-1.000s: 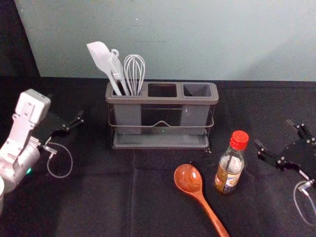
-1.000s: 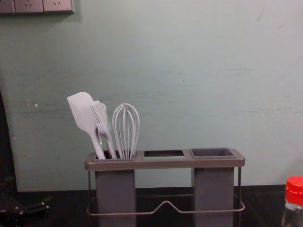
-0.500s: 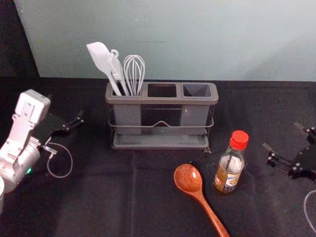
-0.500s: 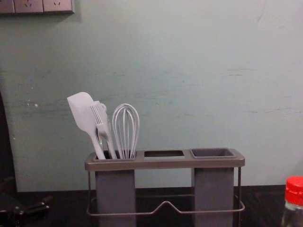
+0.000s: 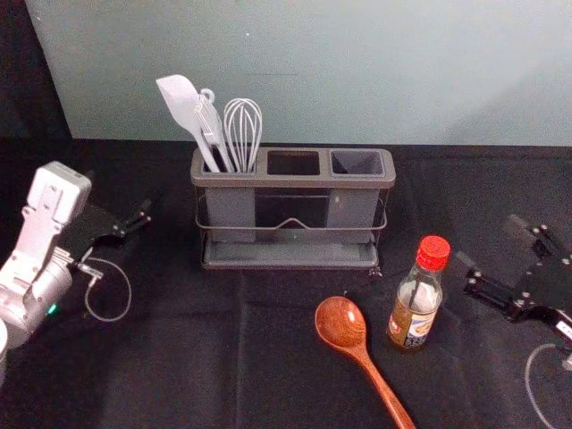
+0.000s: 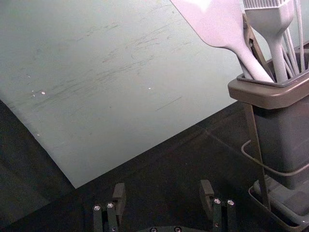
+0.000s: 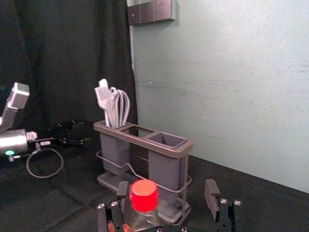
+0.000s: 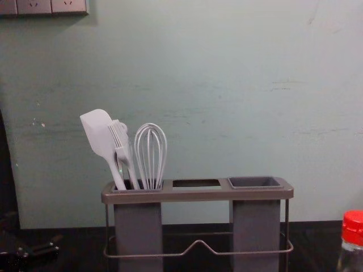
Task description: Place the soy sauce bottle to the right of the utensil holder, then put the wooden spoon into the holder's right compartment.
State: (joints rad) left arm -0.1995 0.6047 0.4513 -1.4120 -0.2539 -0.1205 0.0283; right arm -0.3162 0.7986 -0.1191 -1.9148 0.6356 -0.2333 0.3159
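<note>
The soy sauce bottle [image 5: 415, 308], red-capped, stands upright in front of the utensil holder's [image 5: 292, 181] right end. Left of it lies the wooden spoon [image 5: 341, 323], bowl toward the holder, handle running to the front edge of the head view. My right gripper [image 5: 489, 242] is open, to the right of the bottle and apart from it. From the right wrist view, the right gripper [image 7: 166, 187] has the red cap [image 7: 144, 194] showing beside one finger. My left gripper [image 5: 134, 222] idles left of the holder; in the left wrist view the left gripper [image 6: 162, 188] is open.
A spatula [image 5: 183, 103], a brush and a whisk [image 5: 243, 130] stand in the holder's left compartment; its right compartment [image 5: 357, 163] has nothing in it. Behind the table is a pale wall [image 8: 227, 85]. Bare black cloth [image 5: 179, 357] spreads at the front left.
My right gripper rose and turned, staying to the right of the bottle. The left arm, bottle, spoon and holder have stayed where they were.
</note>
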